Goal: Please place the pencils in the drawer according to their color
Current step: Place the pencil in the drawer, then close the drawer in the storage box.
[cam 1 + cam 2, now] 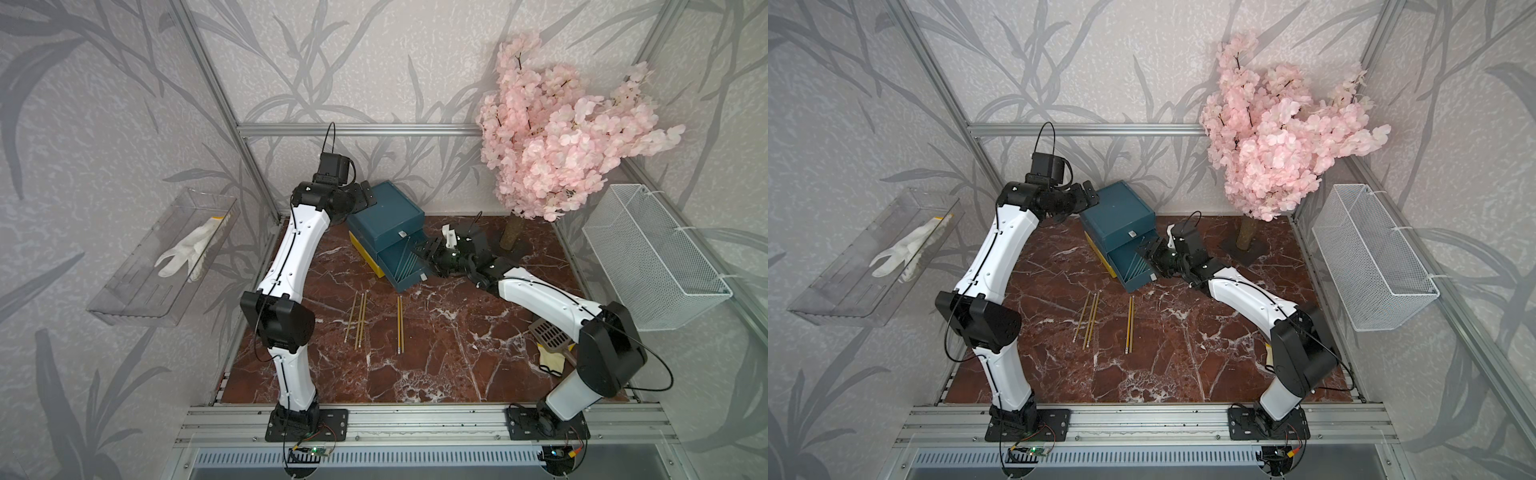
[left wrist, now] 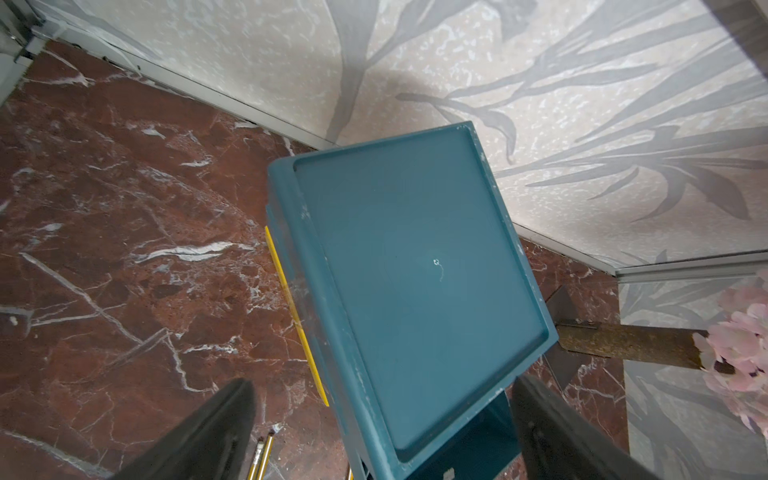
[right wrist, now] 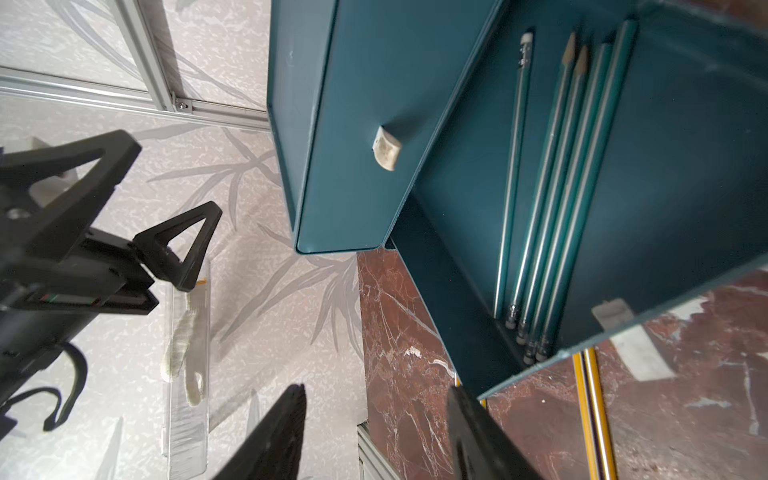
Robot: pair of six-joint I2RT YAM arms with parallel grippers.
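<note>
Just ahead of the right gripper [image 3: 374, 436], whose fingers stand apart with nothing between them, the bottom teal tier [image 3: 685, 166] of the drawer box [image 1: 390, 212] is pulled out. About five teal pencils [image 3: 552, 187] lie in it side by side. Their long axes run mostly across the tier's width, away from the fingertips, with metal-ferruled ends nearest the fingers and at least two sharpened points at the far end. The left gripper [image 2: 384, 384] hovers over the box's top, fingers spread wide and empty. Well apart from both sets of fingers, five yellow pencils [image 1: 358, 320] rest on the marble tabletop [image 1: 436, 365] as a trio and a pair. They are nearly parallel, pale ends pointing away from the drawer box. The yellow tier [image 1: 356, 245] appears pushed in. These pencils likely handle as light, stiff and slick, and apt to roll. I would pinch one mid-shaft, fingers across its length, minding the close neighbours and the brittle points.
</note>
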